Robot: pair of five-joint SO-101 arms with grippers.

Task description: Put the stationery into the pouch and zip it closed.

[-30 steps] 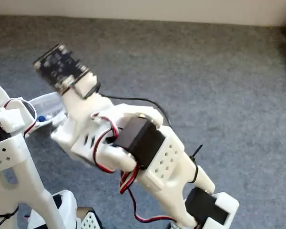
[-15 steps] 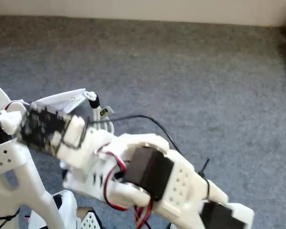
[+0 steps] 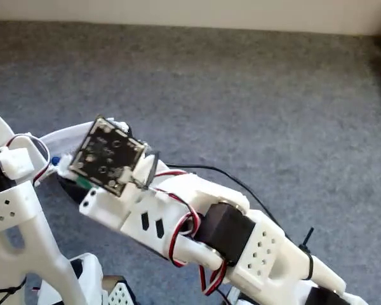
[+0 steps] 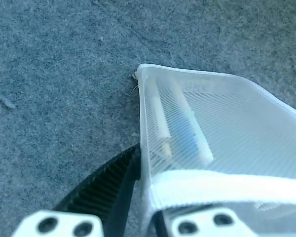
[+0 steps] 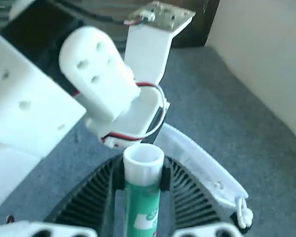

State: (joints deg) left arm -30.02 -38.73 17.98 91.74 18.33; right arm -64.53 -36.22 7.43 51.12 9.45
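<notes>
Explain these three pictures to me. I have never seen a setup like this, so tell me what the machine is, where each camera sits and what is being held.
These are two white plastic robot arms working over a grey carpet-like surface. The high view looks down from a fixed camera: the left arm stands at that picture's left edge and the right arm stretches across the middle. The other two pictures come from small cameras on the wrists, each looking along its own gripper. The left gripper, with black ribbed jaws, is closed on the edge of a white see-through mesh pouch; two pale pens lie inside it. The right gripper is closed on a green-and-white tube, held close to the pouch.
</notes>
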